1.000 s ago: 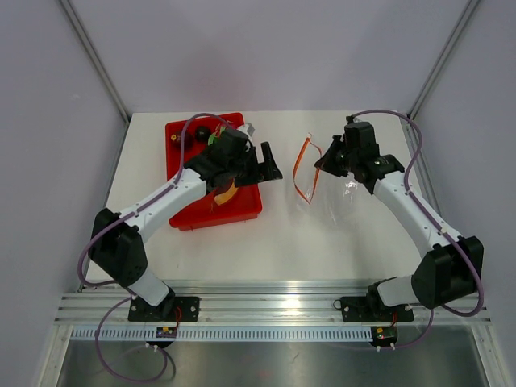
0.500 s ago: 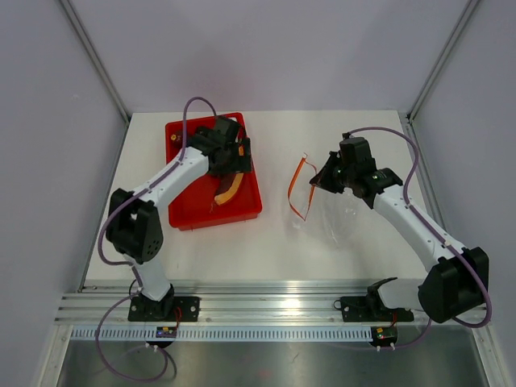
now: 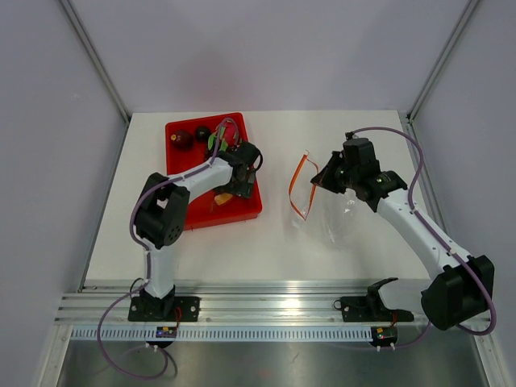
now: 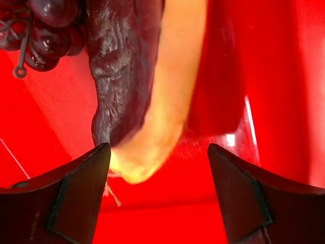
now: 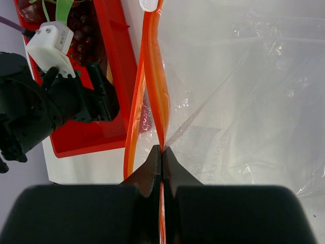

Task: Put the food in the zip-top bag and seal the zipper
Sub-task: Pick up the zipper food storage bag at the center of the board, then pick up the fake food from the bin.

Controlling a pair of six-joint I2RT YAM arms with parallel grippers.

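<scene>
While the overhead view buries the left pincer point(image 3: 242, 168) under its own wrist inside the red bin point(image 3: 184, 216), the left wrist camera shows it plainly. Its jaws are spread wide with nothing held, and the tips stand either side of the near end of a long piece of food point(image 4: 127, 76). That piece is wrinkled red-brown on one flank and pale yellow on the other, and it lies on the bin's floor. A cluster of dark grapes point(image 4: 45, 30) sits by the piece's far end. Only the overhead view shows the two dark lumps point(image 3: 190, 137) at the bin's far end.

To the right of the bin and apart from it, the zip-top bag point(image 3: 334, 214) is held up over the table point(image 3: 266, 250). From above, the right pincer point(image 3: 321, 179) holds up the bag's edge. Its wrist camera shows the tips pinched tight on one lip of the zipper point(image 5: 152, 76), the other lip bowing out toward the bin, so the mouth gapes.
</scene>
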